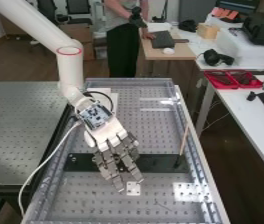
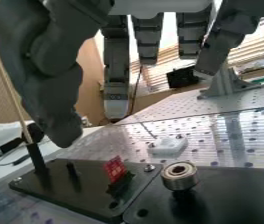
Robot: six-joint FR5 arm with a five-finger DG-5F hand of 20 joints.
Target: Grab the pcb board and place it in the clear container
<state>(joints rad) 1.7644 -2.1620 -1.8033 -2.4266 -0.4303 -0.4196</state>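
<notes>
1. The hand (image 1: 107, 131) is released: its fingers are held loosely straight above the bench, directed down and toward the near end, and nothing is grasped.
2. Below the fingers and apart from them, the red circuit board (image 2: 115, 169) is found standing in a black holder (image 2: 120, 185) on the dark plate (image 2: 61, 196). It is placed between the wooden stick (image 2: 13, 95) on one side and the metal bearing (image 2: 179, 175) on the other.
3. Little weight is to be expected. The board is likely to be stiff and thin, fairly smooth on its faces, and brittle enough to be chipped or cracked if bent or squeezed hard.
4. It is best taken by its exposed upper part, with thumb and fingertips laid lightly on opposite faces, and drawn straight up so that it is not jammed in the holder.
5. The board is set on edge, roughly upright, with its top edge raised and a broad face turned toward the hand. Its long axis appears to run up and down, though this cannot be settled, as the lower end is hidden by the holder.
</notes>
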